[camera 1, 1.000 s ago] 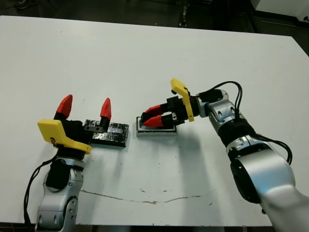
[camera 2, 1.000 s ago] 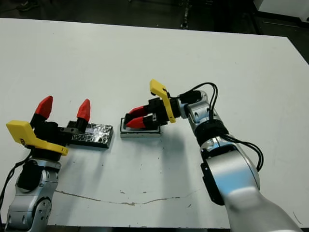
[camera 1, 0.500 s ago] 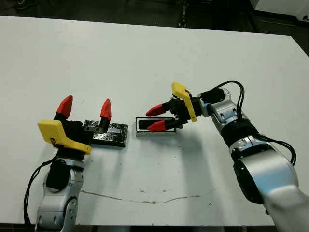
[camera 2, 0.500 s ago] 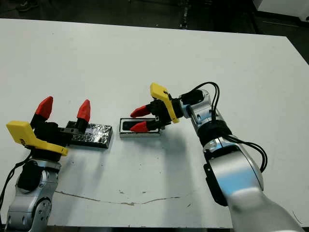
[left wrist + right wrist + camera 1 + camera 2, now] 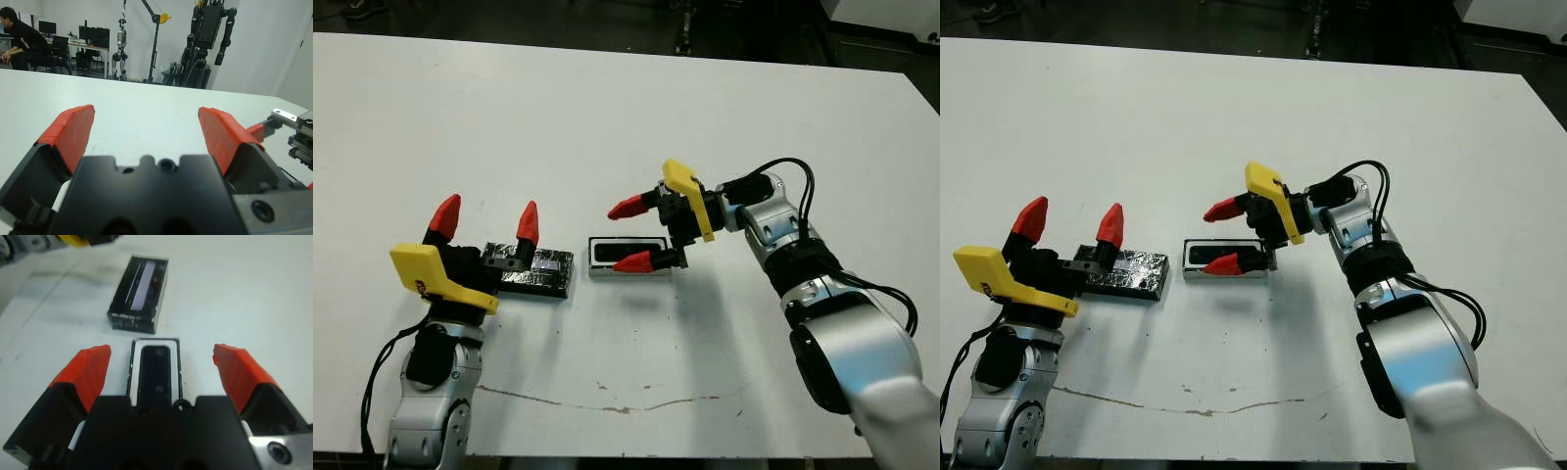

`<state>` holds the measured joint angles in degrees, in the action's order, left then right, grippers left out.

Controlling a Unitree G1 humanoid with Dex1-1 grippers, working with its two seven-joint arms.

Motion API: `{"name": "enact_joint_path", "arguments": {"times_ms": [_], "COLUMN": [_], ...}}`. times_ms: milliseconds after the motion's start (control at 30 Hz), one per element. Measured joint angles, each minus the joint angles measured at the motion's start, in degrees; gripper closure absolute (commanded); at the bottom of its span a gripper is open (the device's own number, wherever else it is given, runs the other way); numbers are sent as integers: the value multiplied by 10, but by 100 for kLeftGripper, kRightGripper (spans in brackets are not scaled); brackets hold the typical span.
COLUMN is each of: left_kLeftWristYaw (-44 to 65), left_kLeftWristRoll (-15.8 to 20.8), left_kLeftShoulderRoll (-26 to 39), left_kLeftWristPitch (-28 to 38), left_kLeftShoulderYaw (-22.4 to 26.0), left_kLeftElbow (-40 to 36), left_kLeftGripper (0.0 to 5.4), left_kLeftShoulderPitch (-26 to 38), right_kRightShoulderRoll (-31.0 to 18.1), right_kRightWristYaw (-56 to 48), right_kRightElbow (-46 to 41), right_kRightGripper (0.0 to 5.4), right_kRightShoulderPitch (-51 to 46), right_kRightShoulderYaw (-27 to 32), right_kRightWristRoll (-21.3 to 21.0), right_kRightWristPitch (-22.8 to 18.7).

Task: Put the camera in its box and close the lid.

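Now the right gripper (image 5: pixel 633 235) has spread its red-tipped fingers wide where a second ago they were pinched together low over the box (image 5: pixel 628 257), and it has drawn back a little to the right. The camera (image 5: pixel 155 377) lies flat inside the box, released, with white wall showing around it. One right fingertip hangs over the box's near wall and the other stands clear on the far side, the forearm reaching in from the right with its yellow guard uppermost. The lid (image 5: pixel 540 269) rests on the table (image 5: pixel 607 117) just left of the box, apart from it, unmoved. The left gripper (image 5: pixel 485 217) has stayed put at the lid's left end, fingers pointing up and well parted, holding nothing.
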<state>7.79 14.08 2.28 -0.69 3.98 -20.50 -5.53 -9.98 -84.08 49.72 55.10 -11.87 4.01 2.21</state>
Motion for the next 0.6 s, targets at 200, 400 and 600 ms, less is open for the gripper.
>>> {"name": "enact_joint_path", "arguments": {"times_ms": [200, 400, 600], "left_kLeftWristYaw": [0, 6, 28], "left_kLeftWristRoll": [2, 14, 13], "left_kLeftShoulderRoll": [0, 2, 38], "left_kLeftWristPitch": [0, 0, 0], "left_kLeftShoulderYaw": [1, 4, 21], "left_kLeftElbow": [0, 0, 7], "left_kLeftGripper": [0, 0, 0], "left_kLeftShoulderPitch": [0, 2, 26], "right_kRightShoulderRoll": [-60, -85, -36], "right_kRightWristYaw": [10, 201, 408], "right_kRightElbow": [-144, -415, -624], "right_kRightGripper": [1, 22, 106], "right_kRightShoulderPitch": [-46, -227, -447], "right_kRightShoulderYaw": [60, 176, 274], "right_kRightWristRoll": [71, 146, 222], "right_kRightWristPitch": [-99, -222, -286]}}
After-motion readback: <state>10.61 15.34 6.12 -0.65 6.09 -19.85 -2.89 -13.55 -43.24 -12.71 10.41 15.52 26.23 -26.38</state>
